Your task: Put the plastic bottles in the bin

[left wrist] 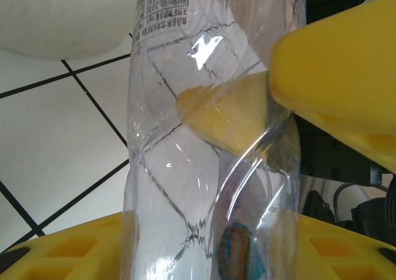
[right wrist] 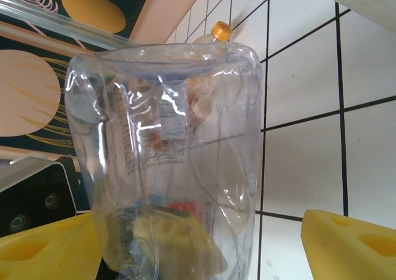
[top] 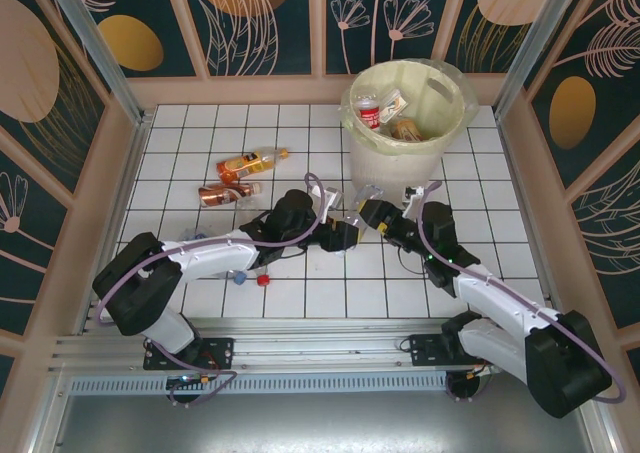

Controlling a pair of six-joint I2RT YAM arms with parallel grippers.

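Note:
A clear crumpled plastic bottle (top: 352, 219) hangs between both arms just in front of the bin (top: 400, 168). My left gripper (top: 338, 233) is shut on it, and in the left wrist view the yellow fingers (left wrist: 334, 63) pinch the bottle (left wrist: 179, 187) from both sides. My right gripper (top: 374, 213) is open around the same bottle (right wrist: 167, 156). The bottle lies against its left finger (right wrist: 43, 249), with a gap to its right finger (right wrist: 349, 246). Two more plastic bottles lie on the tiles at the left, an orange one (top: 250, 161) and a brownish one (top: 225, 195). Several items lie inside the bin.
Red (top: 263, 280) and blue (top: 240, 276) caps of bottles peek from under the left arm. The bin's pale wall (left wrist: 62, 20) is close behind the held bottle. An orange-capped bottle (right wrist: 221, 30) lies farther off on the tiles. Wooden walls enclose the white tiled floor (top: 330, 293).

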